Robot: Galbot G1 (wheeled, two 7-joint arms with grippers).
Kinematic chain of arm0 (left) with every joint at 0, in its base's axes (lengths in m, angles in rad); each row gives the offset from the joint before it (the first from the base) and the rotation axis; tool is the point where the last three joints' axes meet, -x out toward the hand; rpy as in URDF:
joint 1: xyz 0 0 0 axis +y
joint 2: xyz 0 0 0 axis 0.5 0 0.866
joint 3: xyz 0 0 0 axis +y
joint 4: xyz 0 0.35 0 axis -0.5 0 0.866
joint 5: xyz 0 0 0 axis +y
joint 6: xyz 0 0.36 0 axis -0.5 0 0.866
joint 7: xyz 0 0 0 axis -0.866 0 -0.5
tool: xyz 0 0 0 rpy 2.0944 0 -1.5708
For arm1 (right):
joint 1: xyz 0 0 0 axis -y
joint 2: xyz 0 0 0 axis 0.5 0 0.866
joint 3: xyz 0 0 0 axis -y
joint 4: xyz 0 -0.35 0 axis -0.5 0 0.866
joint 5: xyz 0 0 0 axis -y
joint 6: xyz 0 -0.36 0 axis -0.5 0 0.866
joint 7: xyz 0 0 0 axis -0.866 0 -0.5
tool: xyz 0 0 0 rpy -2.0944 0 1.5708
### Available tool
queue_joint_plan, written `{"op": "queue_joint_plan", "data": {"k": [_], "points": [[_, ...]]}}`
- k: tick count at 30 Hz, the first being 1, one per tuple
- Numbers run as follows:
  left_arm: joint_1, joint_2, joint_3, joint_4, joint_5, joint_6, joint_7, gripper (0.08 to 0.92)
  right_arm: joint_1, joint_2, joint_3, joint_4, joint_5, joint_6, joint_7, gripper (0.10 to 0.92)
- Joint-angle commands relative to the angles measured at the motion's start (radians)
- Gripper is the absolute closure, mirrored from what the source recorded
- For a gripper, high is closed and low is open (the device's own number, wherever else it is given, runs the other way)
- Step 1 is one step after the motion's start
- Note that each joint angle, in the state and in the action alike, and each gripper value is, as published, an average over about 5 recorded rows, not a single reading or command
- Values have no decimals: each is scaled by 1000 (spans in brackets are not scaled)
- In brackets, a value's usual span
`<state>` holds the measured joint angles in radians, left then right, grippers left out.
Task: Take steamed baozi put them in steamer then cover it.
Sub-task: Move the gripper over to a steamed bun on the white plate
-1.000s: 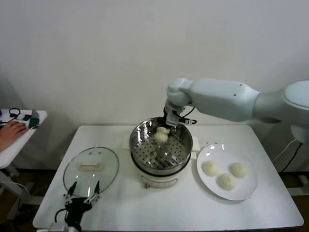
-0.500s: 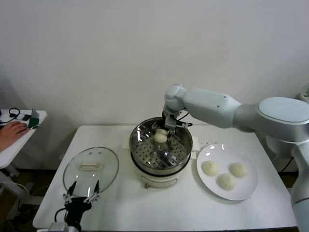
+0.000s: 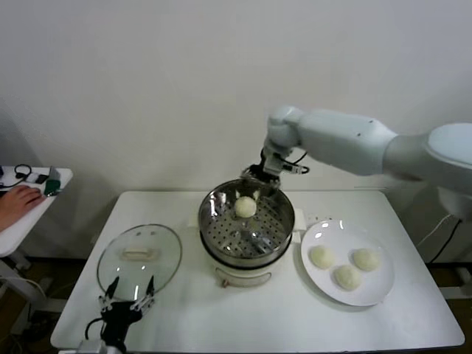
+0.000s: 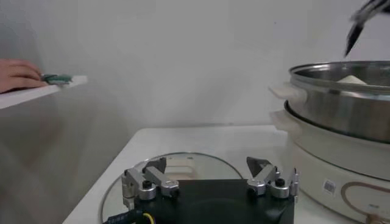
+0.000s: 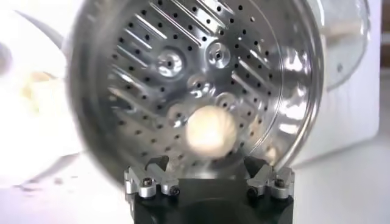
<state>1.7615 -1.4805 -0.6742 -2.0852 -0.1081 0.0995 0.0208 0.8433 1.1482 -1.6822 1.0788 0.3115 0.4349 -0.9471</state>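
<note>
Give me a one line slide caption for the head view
Open right hand above steamer holding one baozi; three wait on plate.

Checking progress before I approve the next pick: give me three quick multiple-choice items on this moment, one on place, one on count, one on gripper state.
1. Where is the glass cover?
A. On the steamer
B. Flat on the table, on the left-arm side of the steamer
C. On the white plate

2. How many baozi are on the plate?
A. One
B. Three
C. Four

3. What is the right gripper's state?
A. Shut on a baozi
B. Open and empty above the steamer
C. Shut on the cover handle

Answers:
1 B: the cover lies on the table beside the open steamer, near the idle left gripper.
2 B: three buns sit on the plate, and one baozi rests in the steamer.
3 B: the right gripper shows spread fingers with nothing between them, the bun lying below.
</note>
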Motion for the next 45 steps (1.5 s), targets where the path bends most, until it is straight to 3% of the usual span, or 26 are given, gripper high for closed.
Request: {"op": "queue_joint_plan", "data": {"k": [1, 8, 13, 26, 45], "points": [[-10, 5, 5, 7, 1, -4, 1, 177, 324, -293, -411, 201, 504, -417, -24, 203], [-23, 5, 7, 13, -3, -5, 1, 177, 265, -486, -483, 473, 539, -636, 120, 203], [-22, 1, 6, 15, -1, -6, 1, 177, 98, -539, -375, 538, 519, -746, 216, 203], [1, -15, 1, 19, 10, -21, -3, 177, -257, -438, -124, 322, 301, -762, 234, 203], [22, -14, -9, 27, 11, -37, -6, 177, -470, -311, 74, 135, 236, -763, 264, 203]]}}
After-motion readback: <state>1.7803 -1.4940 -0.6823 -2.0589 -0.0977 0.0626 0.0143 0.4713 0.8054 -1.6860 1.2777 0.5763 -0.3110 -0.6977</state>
